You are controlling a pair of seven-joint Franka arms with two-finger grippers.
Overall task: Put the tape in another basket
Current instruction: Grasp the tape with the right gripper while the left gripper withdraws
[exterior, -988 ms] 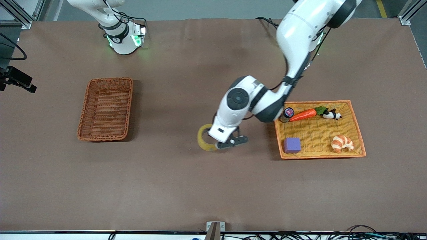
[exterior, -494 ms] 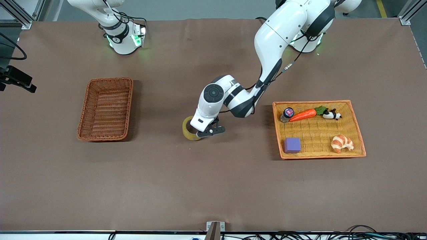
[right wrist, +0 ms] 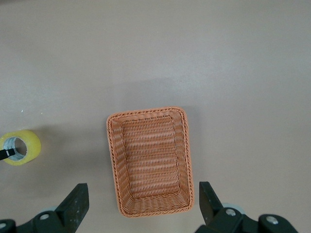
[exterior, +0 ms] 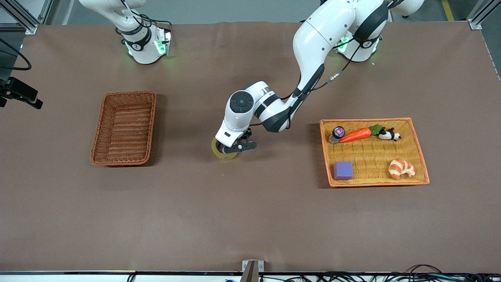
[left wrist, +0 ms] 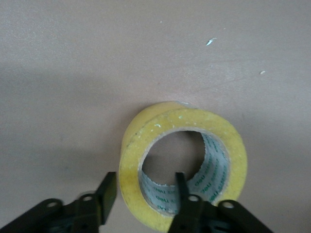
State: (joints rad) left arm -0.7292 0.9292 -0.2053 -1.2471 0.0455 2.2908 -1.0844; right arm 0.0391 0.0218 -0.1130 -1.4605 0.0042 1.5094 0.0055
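Observation:
The tape (exterior: 223, 154), a yellowish roll with a grey core, rests on the brown table mat about midway between the two baskets. It also shows in the left wrist view (left wrist: 184, 119) and the right wrist view (right wrist: 30, 145). My left gripper (exterior: 231, 150) is low over it and open. In the left wrist view, the gripper (left wrist: 146, 182) has one finger inside the ring and one outside, with a small gap to the wall. The reddish-brown basket (exterior: 150, 125) is empty at the right arm's end. My right gripper (right wrist: 143, 194) is open, high over this basket (right wrist: 111, 155).
The orange-yellow tray (exterior: 372, 120) at the left arm's end holds a purple cube (exterior: 343, 170), a carrot (exterior: 356, 134), a croissant (exterior: 401, 168), a panda toy (exterior: 388, 135) and a small bottle (exterior: 337, 134). The right arm's base (exterior: 145, 47) stands by the table's edge.
My left arm carried the tape away from the tray toward the reddish-brown basket, slowing over the last half second. The tape now sits on the mat. The right arm has not moved.

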